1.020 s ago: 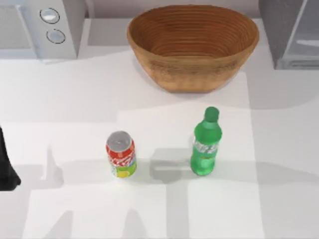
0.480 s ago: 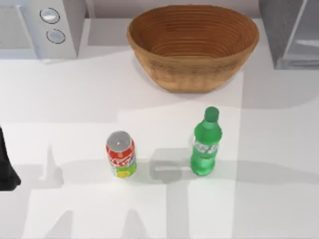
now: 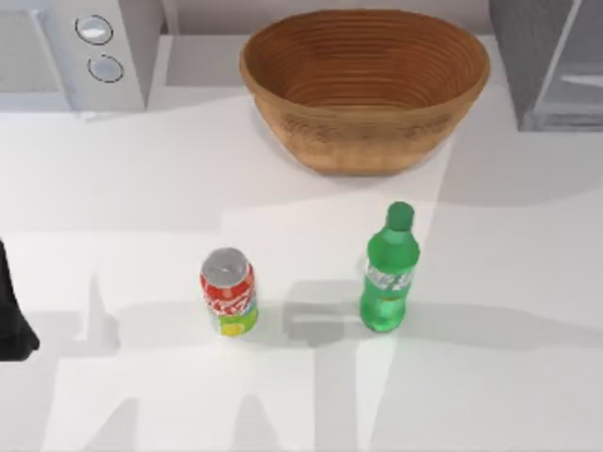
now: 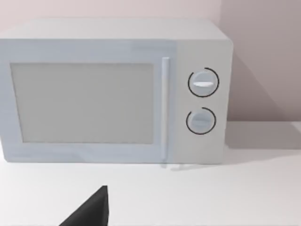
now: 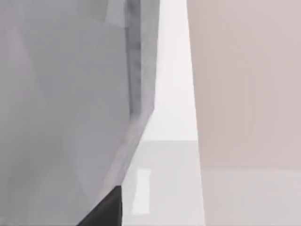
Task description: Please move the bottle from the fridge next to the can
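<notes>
We judge the job to be still at an early stage, with the fridge yet to be opened and the bottle in it yet to be taken out. Another bottle point(image 3: 388, 271) stands upright on the table point(image 3: 132, 207), outside the fridge point(image 3: 551, 61), which sits at the far right corner of the top view. The can point(image 3: 228, 292) stands upright to the bottle's left, in roughly the same row, with a clear strip of bare table between them; they are near one another but not touching. Nothing holds that bottle: no gripper is on it or near it. Our left arm point(image 3: 13, 311) shows as a dark shape at the table's left edge, well apart from both drinks, and looks parked; its wrist camera faces the microwave point(image 4: 115, 92) with a dark tip of the left gripper point(image 4: 91, 209) at the edge of that picture, and we cannot tell whether its fingers are apart or together. The right wrist camera looks along the grey side of the fridge toward the wall, with a dark tip of the right gripper point(image 5: 106, 209); its fingers, too, we cannot tell. The basket point(image 3: 365, 87) behind the drinks plays no part. What is left, we judge, is opening the fridge, taking the bottle out and setting it next to the can.
</notes>
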### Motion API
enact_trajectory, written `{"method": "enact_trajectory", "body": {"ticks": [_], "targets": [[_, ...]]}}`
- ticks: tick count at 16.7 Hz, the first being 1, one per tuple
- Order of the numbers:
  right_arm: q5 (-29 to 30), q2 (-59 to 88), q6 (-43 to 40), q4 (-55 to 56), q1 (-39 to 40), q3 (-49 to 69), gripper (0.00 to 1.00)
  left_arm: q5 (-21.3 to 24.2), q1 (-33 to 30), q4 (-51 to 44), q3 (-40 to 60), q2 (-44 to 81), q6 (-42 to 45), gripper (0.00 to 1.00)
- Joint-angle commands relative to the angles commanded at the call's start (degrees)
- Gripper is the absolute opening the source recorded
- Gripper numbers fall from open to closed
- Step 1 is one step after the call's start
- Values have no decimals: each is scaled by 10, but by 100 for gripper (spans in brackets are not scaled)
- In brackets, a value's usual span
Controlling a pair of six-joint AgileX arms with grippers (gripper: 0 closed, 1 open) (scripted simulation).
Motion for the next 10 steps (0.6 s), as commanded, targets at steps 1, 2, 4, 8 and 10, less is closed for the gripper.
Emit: {"method": "enact_trajectory", "body": {"ticks": [1,2,4,8,10], "targets": [[24,-6,19,12,30,-8,100,0,0,0,0,0,0,100],[51,-12,42,25,67,-18,100,0,0,0,0,0,0,100],[112,-27,93,52,151,-42,100,0,0,0,0,0,0,100],[242,-63,207,110,331,-97,100,0,0,0,0,0,0,100],[299,-80,257,136,399,-122,100,0,0,0,0,0,0,100]]}}
